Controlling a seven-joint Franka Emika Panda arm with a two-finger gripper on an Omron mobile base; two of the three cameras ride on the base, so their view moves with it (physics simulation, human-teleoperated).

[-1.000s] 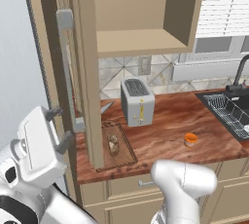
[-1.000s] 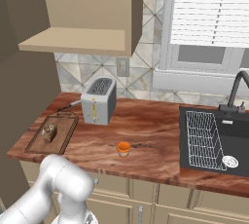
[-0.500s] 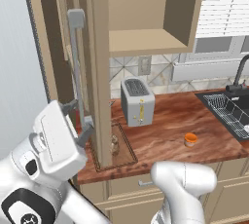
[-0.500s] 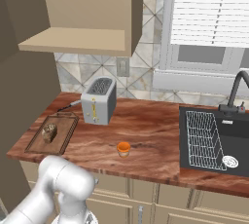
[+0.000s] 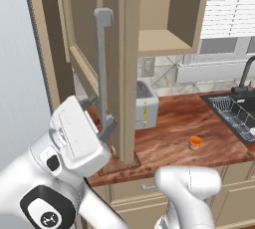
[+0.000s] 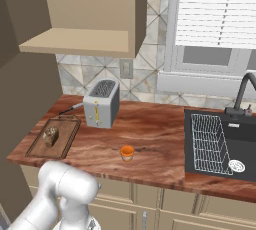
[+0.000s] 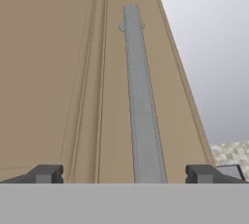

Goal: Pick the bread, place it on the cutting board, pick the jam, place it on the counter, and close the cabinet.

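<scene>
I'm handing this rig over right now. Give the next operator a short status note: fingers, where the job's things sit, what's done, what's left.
Gripper: fingers open, holding nothing, straddling the silver bar handle at its lower end on the cabinet door.
Bread: on the cutting board, left of the toaster. Done.
Jam: upright on the counter, in front of the toaster. Done.
Left: the cabinet door stands open; push it shut.

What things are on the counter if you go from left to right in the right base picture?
cutting board with the bread on it → toaster → jam → sink
</scene>
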